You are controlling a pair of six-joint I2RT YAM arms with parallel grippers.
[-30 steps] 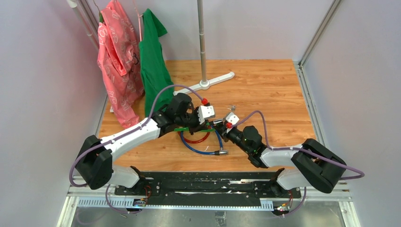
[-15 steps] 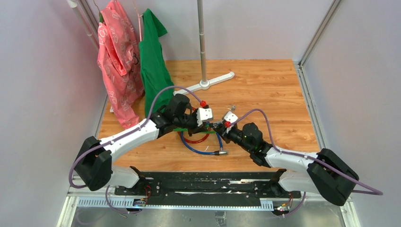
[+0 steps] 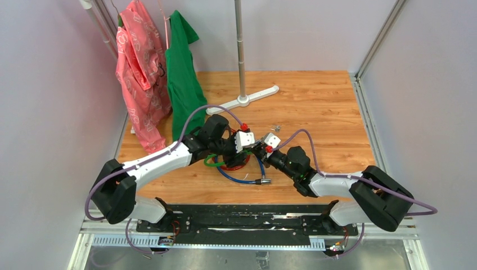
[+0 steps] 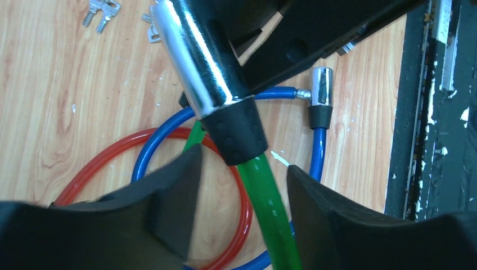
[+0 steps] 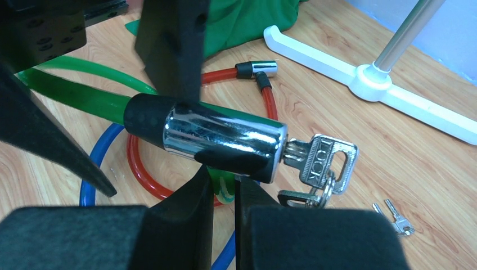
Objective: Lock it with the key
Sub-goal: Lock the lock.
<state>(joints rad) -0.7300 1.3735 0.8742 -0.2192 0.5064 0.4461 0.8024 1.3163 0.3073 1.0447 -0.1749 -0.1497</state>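
Key (image 5: pixel 320 160) is seated in the end of the chrome lock barrel (image 5: pixel 225 140), with a ring and second key dangling off it, all clear of the table (image 5: pixel 422 169). Right gripper (image 5: pixel 225 194): jaws nearly together, pinching the green cable just below the barrel. Left gripper (image 4: pixel 244 169): jaws apart, straddling the green cable (image 4: pixel 270 219) just behind the black collar, not touching it. Next, I'd guess: left pinches the key head flat and twists, while right stops the barrel rolling. Both arms reach in low, wrists meeting mid-table.
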